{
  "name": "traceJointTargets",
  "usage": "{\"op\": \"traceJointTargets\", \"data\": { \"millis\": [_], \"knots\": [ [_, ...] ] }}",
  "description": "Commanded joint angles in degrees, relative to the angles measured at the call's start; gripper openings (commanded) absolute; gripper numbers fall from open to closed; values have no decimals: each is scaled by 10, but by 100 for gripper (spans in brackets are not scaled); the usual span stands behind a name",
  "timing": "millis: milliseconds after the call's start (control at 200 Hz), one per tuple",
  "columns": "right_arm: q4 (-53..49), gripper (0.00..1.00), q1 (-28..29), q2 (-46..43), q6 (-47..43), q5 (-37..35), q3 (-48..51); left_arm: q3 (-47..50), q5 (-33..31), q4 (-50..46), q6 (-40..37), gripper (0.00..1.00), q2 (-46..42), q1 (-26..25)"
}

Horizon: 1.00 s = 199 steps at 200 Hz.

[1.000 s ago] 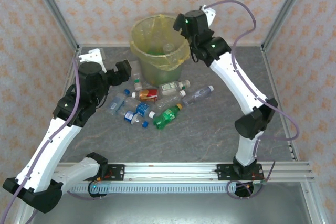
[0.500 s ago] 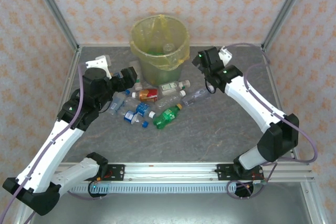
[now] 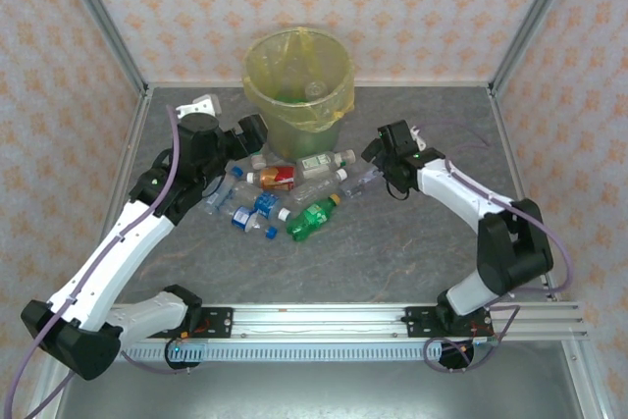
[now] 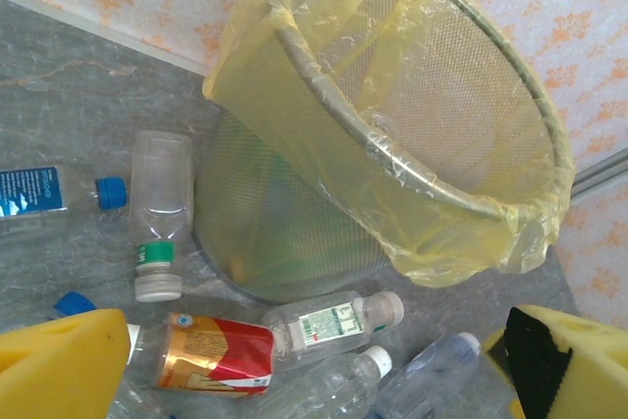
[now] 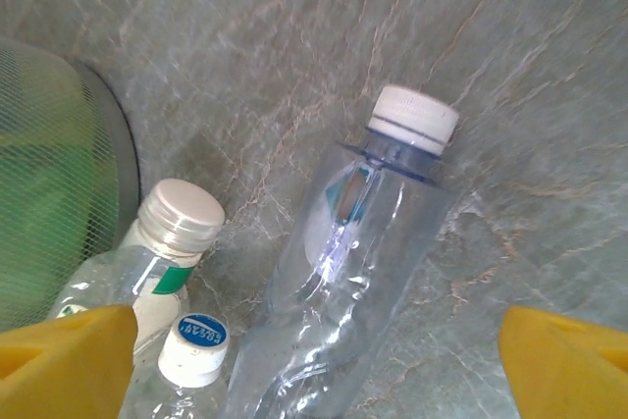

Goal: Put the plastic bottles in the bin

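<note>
The bin [image 3: 299, 74] stands at the back of the table [image 3: 412, 242]. The bottles [image 3: 312, 189] lie in a loose heap just in front of it, a few right against its foot. The right claw [image 5: 319, 365] hangs low, spread wide to either side of a clear white-capped bottle [image 5: 363, 233] at the heap's right edge, lined up, I'd say, to close on its body. The left claw [image 4: 314, 370], just as wide and empty, hovers high to the left of the bin, probably sizing up its own pick.

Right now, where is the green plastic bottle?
In the top view, the green plastic bottle lies on its side at the near edge of the bottle pile, in front of the round yellow-lined bin.
</note>
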<state>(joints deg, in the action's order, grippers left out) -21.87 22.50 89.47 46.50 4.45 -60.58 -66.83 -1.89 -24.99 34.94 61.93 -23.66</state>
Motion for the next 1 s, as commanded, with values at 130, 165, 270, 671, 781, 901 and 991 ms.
{"op": "traceJointTargets", "data": {
  "millis": [130, 165, 270, 671, 781, 901, 991],
  "knots": [
    [65, 91, -33, 63, 1, 93, 8, -33, -8, 26, 45, 99, 7, -10],
    [72, 91, -35, 71, 3, 96, 7, -35, -10, 28, 41, 99, 11, -10],
    [85, 89, -38, 101, 13, 112, 4, -54, -11, 23, 16, 99, 31, -9],
    [116, 81, -39, 156, 39, 110, 20, -117, -20, -8, -45, 99, 93, -10],
    [117, 78, -38, 163, 36, 110, 21, -113, -24, -10, -50, 99, 89, -9],
    [116, 69, -38, 161, 29, 102, 24, -103, -25, -3, -48, 99, 82, -10],
    [107, 63, -38, 157, 22, 94, 20, -101, -22, -2, -45, 99, 79, -10]
  ]
}}
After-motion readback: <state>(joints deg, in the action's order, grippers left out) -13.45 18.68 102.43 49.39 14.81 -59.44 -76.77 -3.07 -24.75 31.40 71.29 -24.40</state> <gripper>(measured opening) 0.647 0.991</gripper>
